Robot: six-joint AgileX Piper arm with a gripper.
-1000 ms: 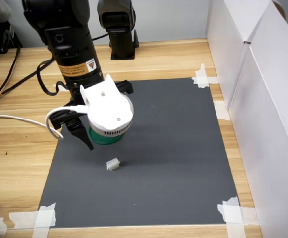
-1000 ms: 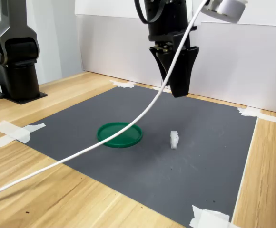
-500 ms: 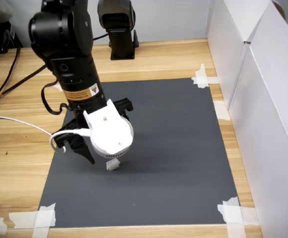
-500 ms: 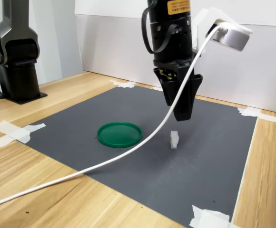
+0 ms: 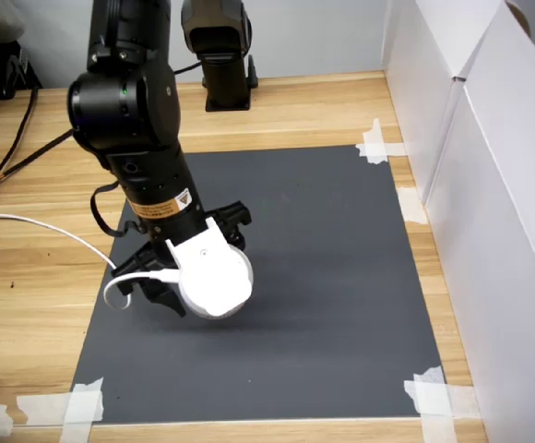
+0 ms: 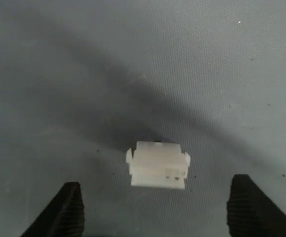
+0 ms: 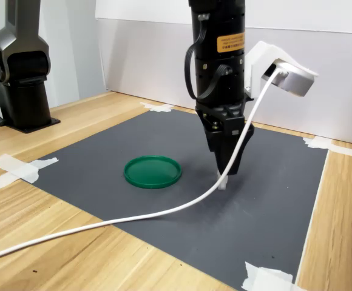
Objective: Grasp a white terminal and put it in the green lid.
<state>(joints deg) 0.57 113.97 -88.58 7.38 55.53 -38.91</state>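
Note:
The white terminal (image 6: 158,165) lies on the dark mat, centred between my two black fingers (image 6: 64,212) in the wrist view. My gripper (image 6: 158,212) is open, with a wide gap on each side of the block. In the second exterior view my gripper (image 7: 227,171) points straight down, its tips just over the terminal (image 7: 223,183), which peeks out below them. The green lid (image 7: 153,171) lies flat and holds nothing, a short way toward the second exterior view's left. In the first exterior view the white wrist camera housing (image 5: 214,280) hides both terminal and lid.
A dark grey mat (image 5: 341,277) is taped at its corners to the wooden table (image 5: 28,277). White panels (image 5: 489,185) wall the first exterior view's right. A second black arm base (image 7: 18,79) stands at the back. A white cable (image 7: 103,227) trails across the mat's edge.
The arm came almost straight down over the terminal, bringing the open fingers down to either side of the block. The terminal and lid stayed put.

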